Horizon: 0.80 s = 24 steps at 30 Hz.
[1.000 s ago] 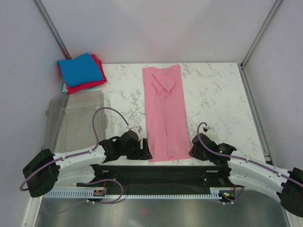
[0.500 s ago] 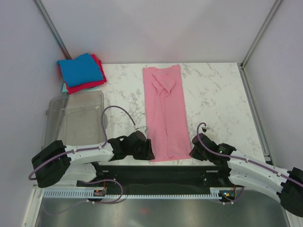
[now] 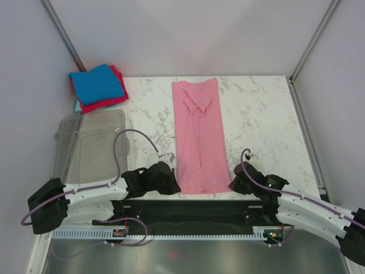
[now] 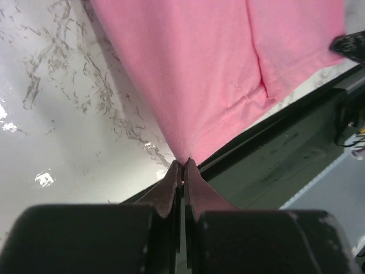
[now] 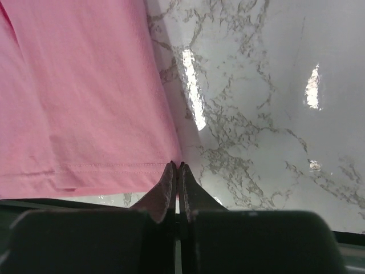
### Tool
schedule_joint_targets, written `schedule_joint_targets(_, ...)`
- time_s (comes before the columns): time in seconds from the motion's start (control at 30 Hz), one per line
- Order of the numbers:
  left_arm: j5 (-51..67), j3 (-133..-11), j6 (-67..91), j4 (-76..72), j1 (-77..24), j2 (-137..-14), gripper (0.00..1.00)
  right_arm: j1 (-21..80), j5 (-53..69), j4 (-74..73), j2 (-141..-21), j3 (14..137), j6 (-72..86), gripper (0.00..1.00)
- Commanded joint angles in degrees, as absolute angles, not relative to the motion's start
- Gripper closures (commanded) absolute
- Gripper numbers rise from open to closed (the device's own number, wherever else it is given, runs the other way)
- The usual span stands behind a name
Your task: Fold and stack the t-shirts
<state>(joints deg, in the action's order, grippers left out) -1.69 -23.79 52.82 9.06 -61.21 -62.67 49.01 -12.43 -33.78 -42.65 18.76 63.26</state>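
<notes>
Four shirts are counted in the overhead view. One pink shirt is laid out flat as a long narrow strip down the middle of the marble table, with its sleeves folded in and its neck end toward the top of the frame. Its bottom hem is placed just above the dark bar at the lower edge of the table. The other three are found folded in one pile in the upper left of the frame: a blue shirt on top, a red shirt under it, and a pale teal shirt seen only as a thin edge at the bottom.

Two grippers are counted, one at each lower corner of the pink shirt. The left gripper is seen pressed together, with the lower left corner of the hem pinched at its tips. The right gripper is likewise closed tight, and the lower right corner of the hem is caught at its tips.

One clear plastic tub is placed at the left of the frame, below the pile.
</notes>
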Motion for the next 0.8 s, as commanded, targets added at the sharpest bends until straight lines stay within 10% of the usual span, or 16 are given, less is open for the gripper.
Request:
schedule_joint_targets(0.0,-5.45,-23.20,55.19,13.35,-61.52,-55.74,0.98,49.22,-11.34,-37.35,-39.39,19.16,63.98,1.00)
schedule_joint_targets(0.43,-8.88,-37.43,47.56,26.27,-60.65,-54.31,0.98,49.13,-17.13,-37.18,-46.39,34.44,59.07,1.00)
schedule_joint_targets(0.77,5.44,-50.78,34.20,26.37,-39.93,-65.10,0.98,41.15,-21.89,-32.26,-67.05,53.77,41.67,1.00)
